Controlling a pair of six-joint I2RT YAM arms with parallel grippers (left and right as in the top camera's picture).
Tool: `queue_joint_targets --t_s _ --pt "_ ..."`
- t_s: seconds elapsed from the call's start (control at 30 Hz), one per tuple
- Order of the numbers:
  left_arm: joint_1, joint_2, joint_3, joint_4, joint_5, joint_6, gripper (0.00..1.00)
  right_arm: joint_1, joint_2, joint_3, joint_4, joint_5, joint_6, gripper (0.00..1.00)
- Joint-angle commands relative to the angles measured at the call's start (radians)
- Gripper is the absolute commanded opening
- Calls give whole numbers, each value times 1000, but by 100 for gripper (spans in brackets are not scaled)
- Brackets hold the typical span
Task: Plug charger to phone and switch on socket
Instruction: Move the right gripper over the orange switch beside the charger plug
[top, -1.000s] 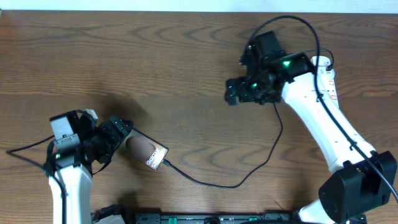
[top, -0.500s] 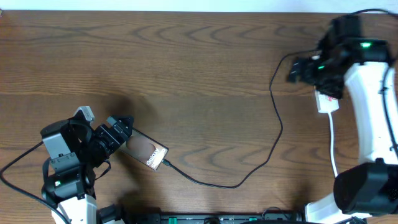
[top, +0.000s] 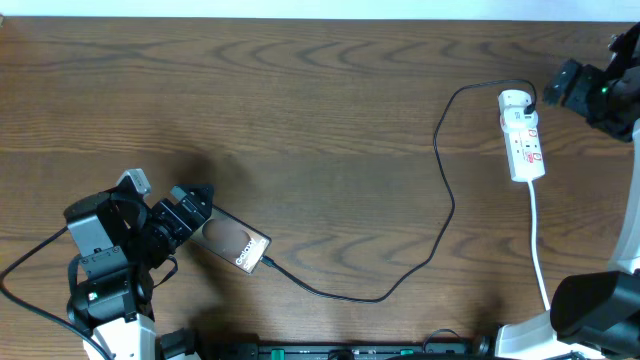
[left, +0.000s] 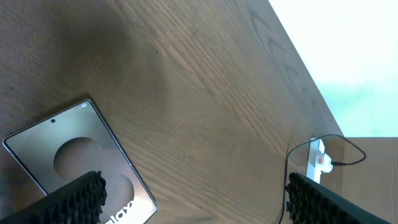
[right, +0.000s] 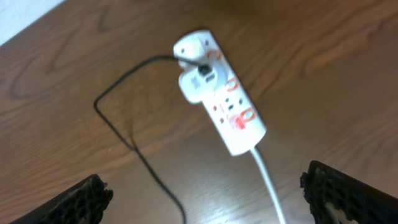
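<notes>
Left jaws: spread wide, holding nothing. The phone (top: 236, 243) lies flat on the worktop (top: 300, 120) just ahead of them, nearer one jaw, with the charger (top: 445, 215) tip at its far edge. Right jaws: fully spread, empty. The socket (right: 221, 93) lies ahead of them, apart, with the charger plug seated in it.

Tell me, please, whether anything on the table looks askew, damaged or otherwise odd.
Nothing stands out. The phone lies diagonally on the table, the charger trails in a loose curve to the socket, and nothing looks damaged or spilled.
</notes>
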Motion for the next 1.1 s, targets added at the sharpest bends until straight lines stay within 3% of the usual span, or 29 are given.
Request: queue_joint_targets --t_s 0.0,0.23,0.43,1.07 --pt "3 -6 14 3 9 -2 91 -29 11 7 24 12 -106 99" --pt "3 -5 14 3 9 -1 91 -73 116 7 10 0 -236 99" --pt "3 -5 14 -1 9 -1 91 -89 247 7 9 -171 -389 99" --pt "3 -5 14 -31 -37 10 91 -85 465 7 151 -354 -424 99"
